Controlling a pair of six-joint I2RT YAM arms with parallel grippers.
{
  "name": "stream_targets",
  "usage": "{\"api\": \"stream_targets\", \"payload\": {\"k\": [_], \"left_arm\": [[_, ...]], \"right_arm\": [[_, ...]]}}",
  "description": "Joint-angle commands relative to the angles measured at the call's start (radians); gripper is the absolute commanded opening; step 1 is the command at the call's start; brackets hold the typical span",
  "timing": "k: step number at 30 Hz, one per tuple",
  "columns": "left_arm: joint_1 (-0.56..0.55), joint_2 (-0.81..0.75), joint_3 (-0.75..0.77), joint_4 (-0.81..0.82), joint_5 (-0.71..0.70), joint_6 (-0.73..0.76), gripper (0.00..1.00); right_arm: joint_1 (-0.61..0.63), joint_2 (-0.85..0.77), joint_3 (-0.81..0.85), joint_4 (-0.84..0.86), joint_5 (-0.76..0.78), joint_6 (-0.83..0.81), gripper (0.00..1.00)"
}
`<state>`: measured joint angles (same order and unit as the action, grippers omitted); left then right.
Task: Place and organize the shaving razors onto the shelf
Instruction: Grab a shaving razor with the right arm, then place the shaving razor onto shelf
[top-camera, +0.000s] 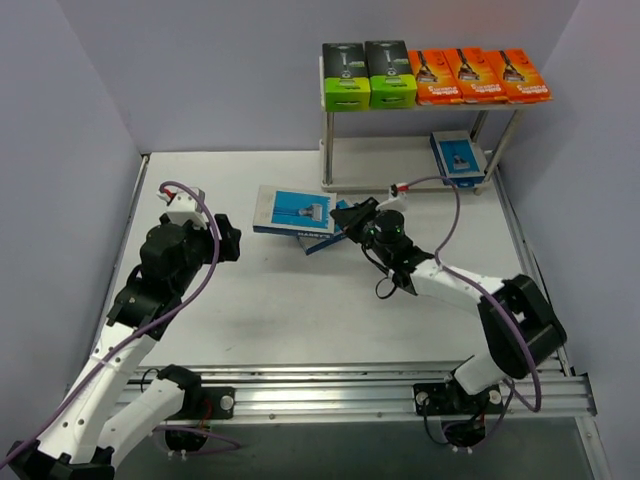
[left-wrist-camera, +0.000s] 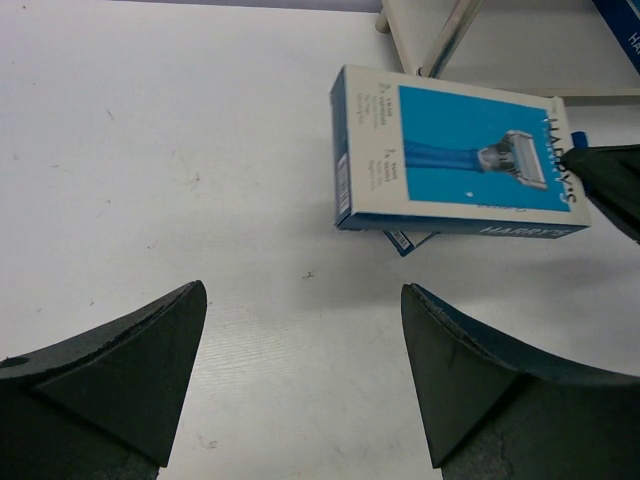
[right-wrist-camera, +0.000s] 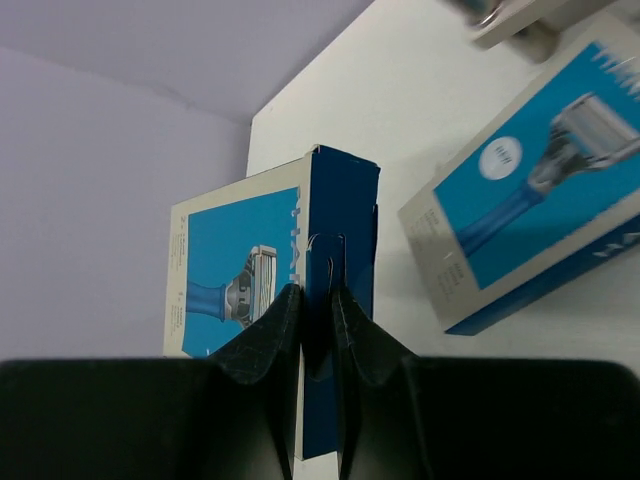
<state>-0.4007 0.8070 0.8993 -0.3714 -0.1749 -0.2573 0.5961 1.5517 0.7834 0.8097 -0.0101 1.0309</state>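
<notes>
Five packs fill the top board of the shelf (top-camera: 392, 170) in a single row: two black and lime-green packs (top-camera: 346, 78) at the left, then three orange packs (top-camera: 478, 75) side by side to the right. On the lower board we find one light blue pack (top-camera: 457, 157) lying flat at the right end, with the rest of that board bare.

One more blue pack is down on the table (top-camera: 300, 320), just in front of the shelf's left foot, and another is held up above it by the right gripper. We see the upper blue pack (top-camera: 290, 210) face up, its razor picture pointing toward the right gripper (top-camera: 347, 216), and one corner covers the lower blue pack (top-camera: 325, 243), of which a dark blue edge and part of the face show from above. In the right wrist view the fingers (right-wrist-camera: 275, 330) are pinched almost together on a thin flap at the dark blue end of the upper pack.

Well to the left, the left gripper (left-wrist-camera: 300, 380) hangs over bare table with its fingers spread wide and nothing between them
</notes>
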Motion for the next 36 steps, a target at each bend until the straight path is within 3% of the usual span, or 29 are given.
{"api": "stream_targets", "payload": {"k": [1,6,16,36], "left_arm": [[-0.009,-0.014,0.023,0.025,0.018,0.0,0.88],[-0.012,-0.015,0.026,0.02,0.031,-0.008,0.88],[-0.032,-0.012,0.024,0.026,0.066,-0.022,0.88],[-0.073,0.029,0.016,0.037,0.074,-0.028,0.88]], "right_arm": [[-0.036,-0.14,-0.042,-0.051,0.14,0.011,0.0],[-0.079,-0.28,-0.142,-0.155,0.309,0.056,0.0],[-0.212,-0.386,-0.306,-0.195,0.452,0.182,0.0],[-0.34,-0.096,-0.092,-0.156,0.639,0.345,0.0]]}}
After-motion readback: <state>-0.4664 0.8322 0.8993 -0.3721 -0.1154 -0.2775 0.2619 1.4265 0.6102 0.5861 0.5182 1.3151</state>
